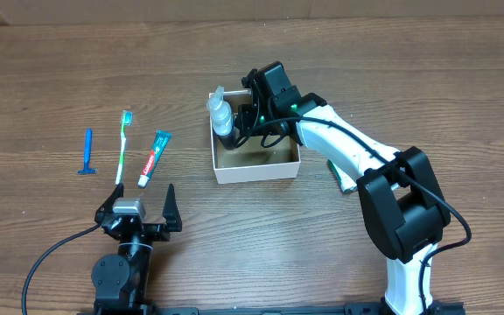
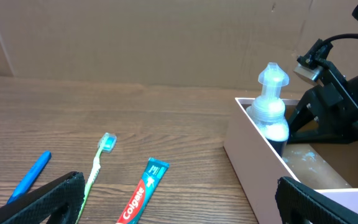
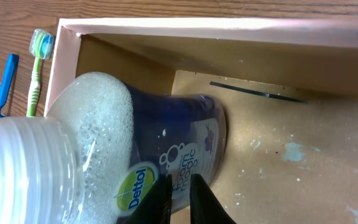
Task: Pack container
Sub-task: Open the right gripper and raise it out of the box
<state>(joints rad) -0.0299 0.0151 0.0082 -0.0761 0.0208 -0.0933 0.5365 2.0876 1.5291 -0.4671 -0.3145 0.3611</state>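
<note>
Overhead downward, wrists close; container (image 1: 256, 171) shared

You can read "Colgate" in white on the red of the toothpaste tube (image 2: 140, 194), lying on the tabletop (image 2: 166, 112) toward its left edge. On the blue bottle (image 3: 173, 146) in the far left corner of the container (image 3: 229, 26), a green-and-yellow badge says "Dettol", with "foam magic" in white beside it.
</note>
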